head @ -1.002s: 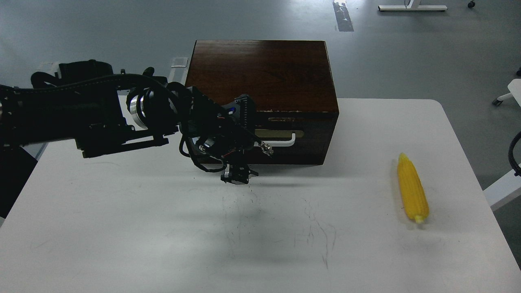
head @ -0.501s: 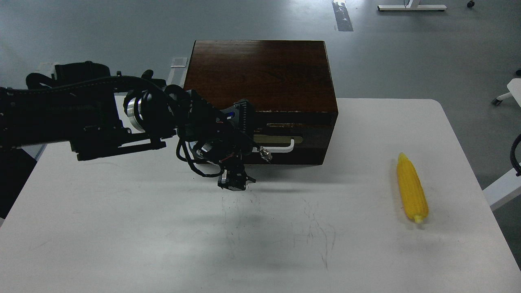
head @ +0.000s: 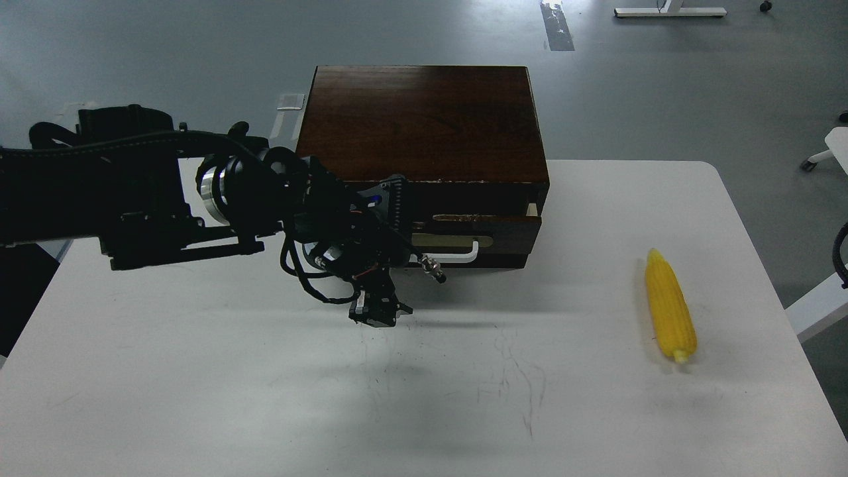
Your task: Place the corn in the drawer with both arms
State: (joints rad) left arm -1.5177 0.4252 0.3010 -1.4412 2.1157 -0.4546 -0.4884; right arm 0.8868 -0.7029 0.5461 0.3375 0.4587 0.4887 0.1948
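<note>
Counter [head: 199, 397]: one white counter, nearest of all, carrying the other things; faint dark scuff marks ran across its middle.
Corn [head: 670, 306]: one yellow cob, lying on the counter at the right, well apart from the box, its pointed tip toward the far side and its stub end toward the near edge.
Left arm [head: 132, 192]: one black arm with a silver joint ring and looped black cables, reaching in from the left across the front of the box.
Left pincer [head: 379, 311]: one, hanging well above the counter in front of the box, below and left of the handle; it was small and dark, so I could not tell whether its fingers were wide or narrow, and nothing showed in it.
Right arm: only a bit of black cable [head: 841, 255] showed at the right edge; its pincer was out of sight.
Drawer [head: 503, 225]: one, pulled out a little from the box front, a pale strip of inner wall showing at its right end.
Handle [head: 457, 255]: one white bar on a brass plate, partly hidden by the left arm.
Box [head: 424, 119]: one dark brown wooden box, at the far edge of the counter.
Writing: none could be read on any of these.
</note>
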